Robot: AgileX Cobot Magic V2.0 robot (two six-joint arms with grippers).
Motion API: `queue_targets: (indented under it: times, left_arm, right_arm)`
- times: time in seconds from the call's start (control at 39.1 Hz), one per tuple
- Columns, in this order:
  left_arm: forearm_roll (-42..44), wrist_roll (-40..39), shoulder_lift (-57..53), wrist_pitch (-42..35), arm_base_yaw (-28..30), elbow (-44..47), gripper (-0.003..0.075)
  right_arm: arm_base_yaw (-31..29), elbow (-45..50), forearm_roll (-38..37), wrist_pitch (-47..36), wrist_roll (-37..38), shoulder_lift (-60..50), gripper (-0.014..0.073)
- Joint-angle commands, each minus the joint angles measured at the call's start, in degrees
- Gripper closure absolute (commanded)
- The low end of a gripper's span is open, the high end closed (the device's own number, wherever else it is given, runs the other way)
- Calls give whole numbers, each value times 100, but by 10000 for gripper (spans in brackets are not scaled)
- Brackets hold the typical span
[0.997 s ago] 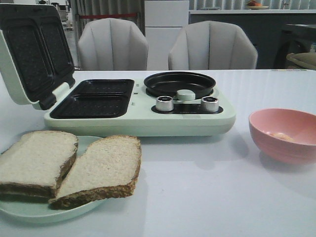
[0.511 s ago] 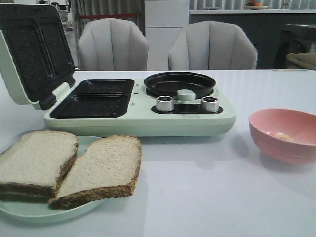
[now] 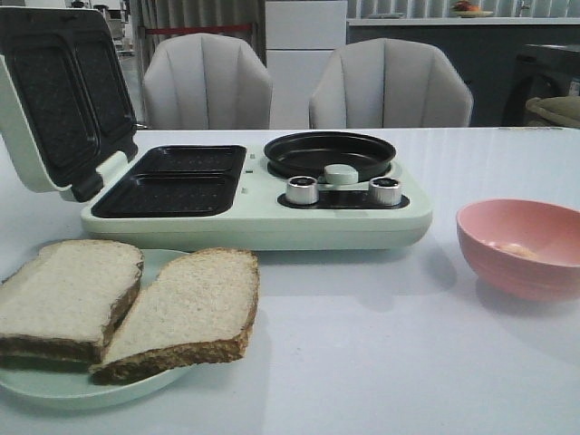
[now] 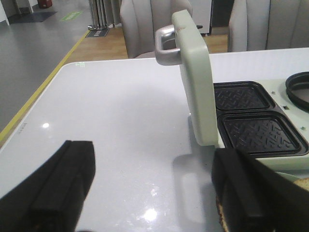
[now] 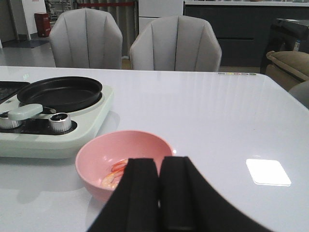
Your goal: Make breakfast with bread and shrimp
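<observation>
Two pale beige bread slices [image 3: 127,308] with brown crusts lie overlapping on a pale green plate [image 3: 54,385], in front of the open mint-green breakfast maker [image 3: 258,204]. Small orange-pink shrimp [image 5: 116,173] sit in the pink bowl [image 5: 89,162], right of it. Left gripper [image 4: 154,193] spread wide, empty; right gripper [image 5: 158,193] fingers pressed together, holding nothing.

I read this as a staged dining area inside a larger open hall: glossy white table [image 3: 435,362], two grey upholstered chairs [image 3: 207,82] along its far edge, a white cabinet [image 3: 305,54] behind. The left wrist view shows polished floor with yellow line marking [image 4: 48,79].
</observation>
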Motion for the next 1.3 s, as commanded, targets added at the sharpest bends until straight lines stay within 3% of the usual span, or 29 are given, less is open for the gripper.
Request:
queue_targets:
  times: [0.0, 0.23, 0.36, 0.49, 0.59, 0.77, 0.92, 1.15, 1.28]
  left_arm:
    - [48, 14, 82, -401, -187, -100, 155]
    - [-701, -45, 82, -302, -707, -72, 155]
    - [-1349, -44, 82, -320, -731, -62, 155]
    - [-1401, -33, 82, -284, -731, 35, 155]
    - [-1000, -4, 82, -68, -731, 83, 155]
    - [430, -4, 82, 341, -731, 83, 155]
    - [626, -4, 82, 294, -912, 83, 155]
    - [1737, -4, 332, 783, -1747, 104, 155]
    - [2350, -4, 844, 1007, -2521, 104, 155]
  right_arm:
    - [-31, -94, -30, -524, -38, -124, 453]
    - [-31, -94, -30, -524, -38, -124, 453]
    - [-31, -94, -30, -524, -38, -124, 453]
    - [-31, -94, -30, -524, -38, -124, 453]
    - [-31, -94, -30, -524, -38, -124, 453]
    - [-31, -94, -30, -529, -38, -124, 453]
    - [-31, -94, -30, -529, -38, -124, 453]
    - [-31, -94, -30, -529, -38, -124, 453]
    - [-31, -94, -30, -529, -38, -124, 453]
